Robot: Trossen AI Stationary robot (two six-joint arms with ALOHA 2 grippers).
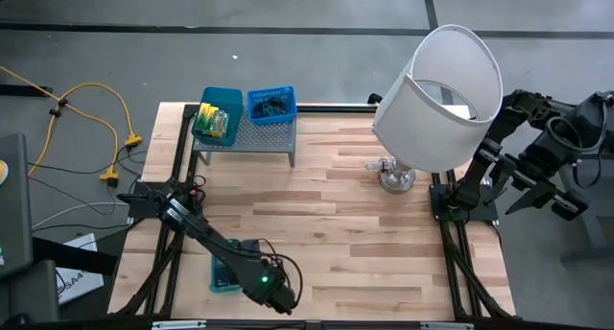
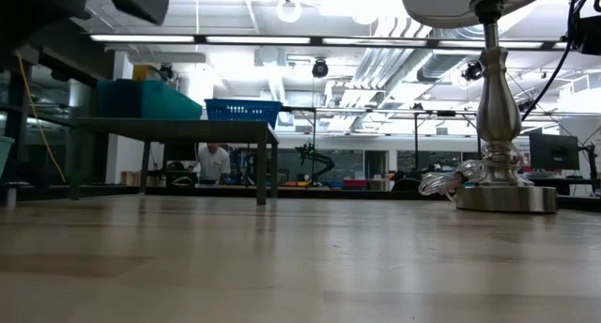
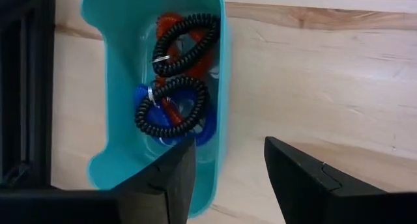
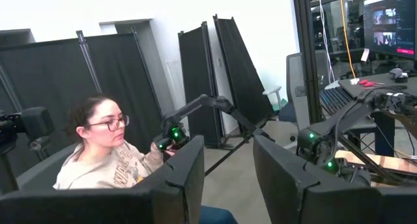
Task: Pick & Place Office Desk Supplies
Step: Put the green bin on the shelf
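Wood planks make up the table [image 1: 345, 224]. Coiled rings [image 3: 172, 97] are kept in a teal tray [image 3: 117, 165] near its front edge. Above it the left gripper [image 3: 225, 168] is spread and empty. The tray's wall could be bumped if the fingers are lowered crooked. The right gripper [image 4: 228, 178], half spread, is parked off the table.
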